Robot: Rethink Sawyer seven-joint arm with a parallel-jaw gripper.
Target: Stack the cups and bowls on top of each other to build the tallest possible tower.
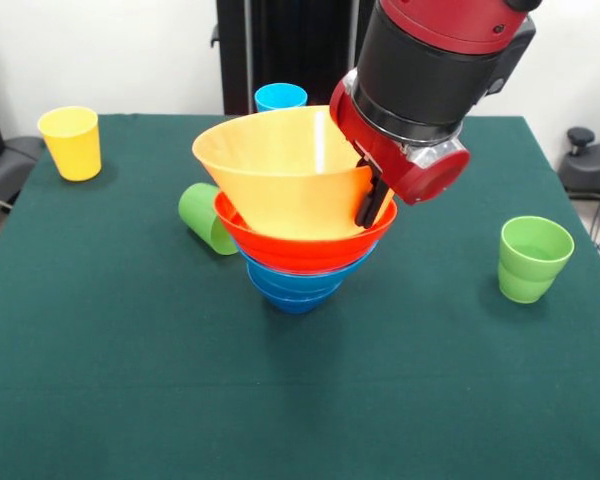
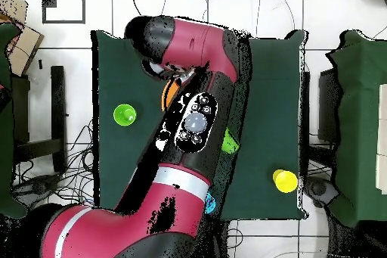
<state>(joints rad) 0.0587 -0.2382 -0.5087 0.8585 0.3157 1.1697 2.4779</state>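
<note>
Pincer (image 1: 372,205) pinching the tilted yellow-orange bowl's (image 1: 280,170) rim at 3 o'clock atop the tower (image 1: 300,262) — released crooked, it may slide off or topple the pile.

Even, fairly bright indoor light falls from above. In the front view the green tablecloth (image 1: 100,330) is flatly lit, with soft, short shadows under the stack of bowls (image 1: 298,225) and beside the yellow cup (image 1: 71,142). A pale sheen streaks the inside of the yellow-orange bowl (image 1: 280,165). The red arm (image 2: 189,130) carries small highlights in the overhead view, lower centre.
</note>
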